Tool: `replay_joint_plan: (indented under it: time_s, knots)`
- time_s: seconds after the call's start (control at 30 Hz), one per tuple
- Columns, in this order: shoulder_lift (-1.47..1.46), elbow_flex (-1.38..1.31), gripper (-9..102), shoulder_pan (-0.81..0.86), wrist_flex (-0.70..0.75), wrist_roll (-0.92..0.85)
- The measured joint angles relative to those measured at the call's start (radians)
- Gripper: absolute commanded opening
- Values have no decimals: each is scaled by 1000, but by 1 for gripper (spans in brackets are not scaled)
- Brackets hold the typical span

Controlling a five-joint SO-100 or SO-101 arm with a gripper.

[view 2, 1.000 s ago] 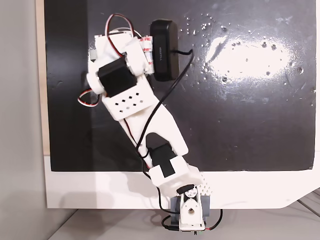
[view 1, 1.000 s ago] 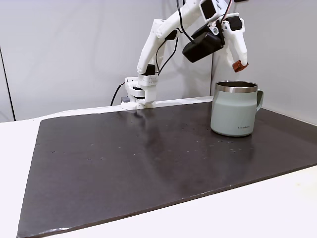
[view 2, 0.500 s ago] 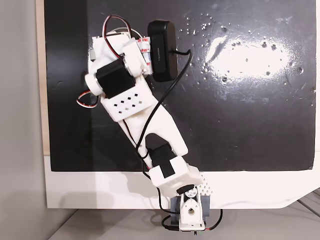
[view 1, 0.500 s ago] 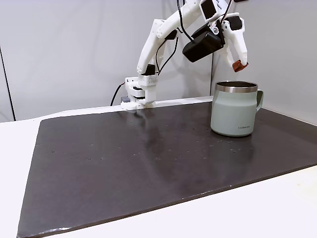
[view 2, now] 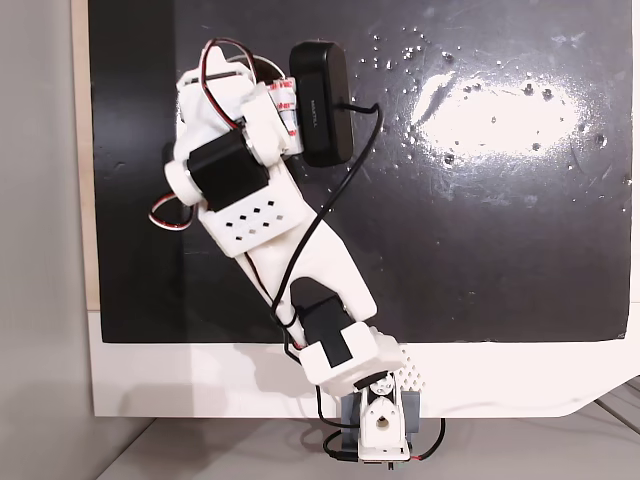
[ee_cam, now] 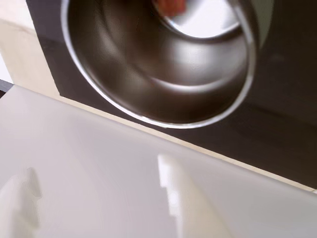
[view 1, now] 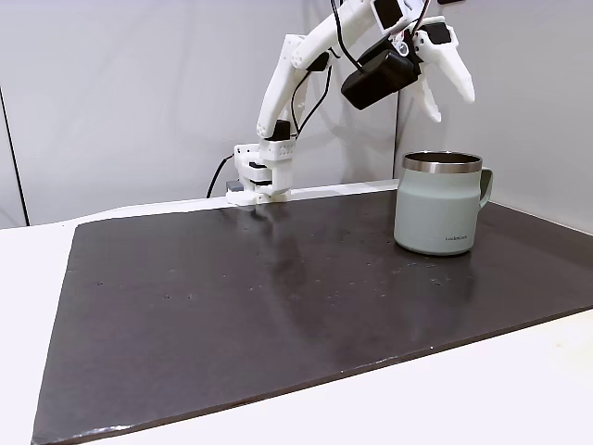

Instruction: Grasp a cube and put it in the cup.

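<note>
While the arm [view 1: 296, 74] reached up and over from its base [view 1: 259, 176], which sat left of and behind the cup [view 1: 438, 204] in a fixed view, the tool [view 1: 451, 104] hung above the cup's steel rim, its two white fingers spread apart and gripping nothing. That placement put the tool's opening roughly over the cup mouth, so that a released item would fall inside rather than onto the surface [view 1: 278, 306].

The cup stood upright on the dark surface, handle to the right in that fixed view, well right of the base. Nothing else lay on the surface around it.

From the wrist view, the camera looked straight down into the cup, whose bright rim [ee_cam: 148, 119] and steel inner wall occupied the upper part of the picture. A blurred reddish patch, judged to be the cube [ee_cam: 171, 6], appeared at the top edge inside the rim line; whether it was falling or resting on the bottom could not be told.

Seen from above in a fixed view, the arm [view 2: 270, 230] extended from its base [view 2: 375, 430] and covered most of the cup.

By judgement, the placement step was essentially complete.
</note>
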Motion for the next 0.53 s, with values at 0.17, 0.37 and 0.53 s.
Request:
replay_joint_plan:
  time_s: [0.17,0.37,0.53]
  knots:
    - [5,15,26,-14,0,0]
    - [6,21,25,-18,0,-18]
    - [6,21,25,-38,0,-18]
